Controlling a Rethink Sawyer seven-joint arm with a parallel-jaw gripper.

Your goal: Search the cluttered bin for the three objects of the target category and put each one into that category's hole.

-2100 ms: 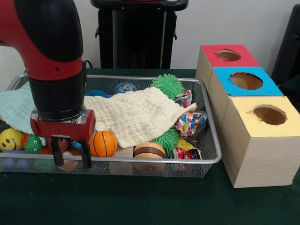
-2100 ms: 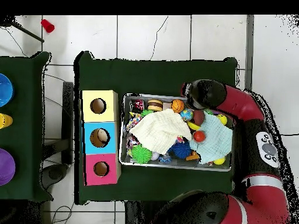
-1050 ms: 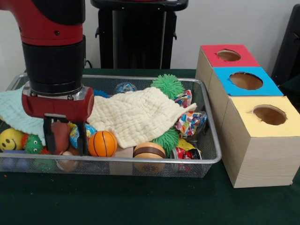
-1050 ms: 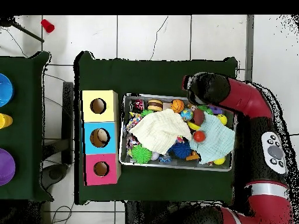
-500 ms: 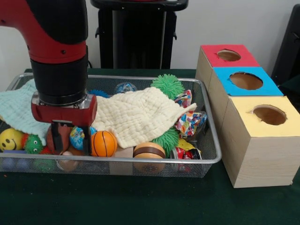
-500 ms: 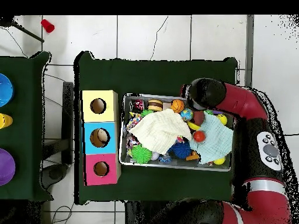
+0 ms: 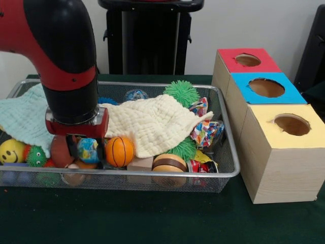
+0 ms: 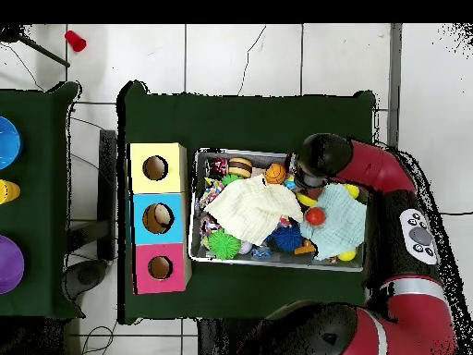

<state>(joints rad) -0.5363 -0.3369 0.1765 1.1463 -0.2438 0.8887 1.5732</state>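
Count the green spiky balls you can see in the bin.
3: one large ball at the far rim, one under the cream cloth's near edge, and a small one beside the yellow smiley ball. The cloths may hide more.

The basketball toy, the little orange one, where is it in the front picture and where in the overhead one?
Front view: the orange basketball sits low in the wire bin, against its near rim, just right of the gripper.
Overhead view: the same ball lies by the bin's top edge, just left of the arm's wrist.
Shared landmark: the cream cloth beside it.
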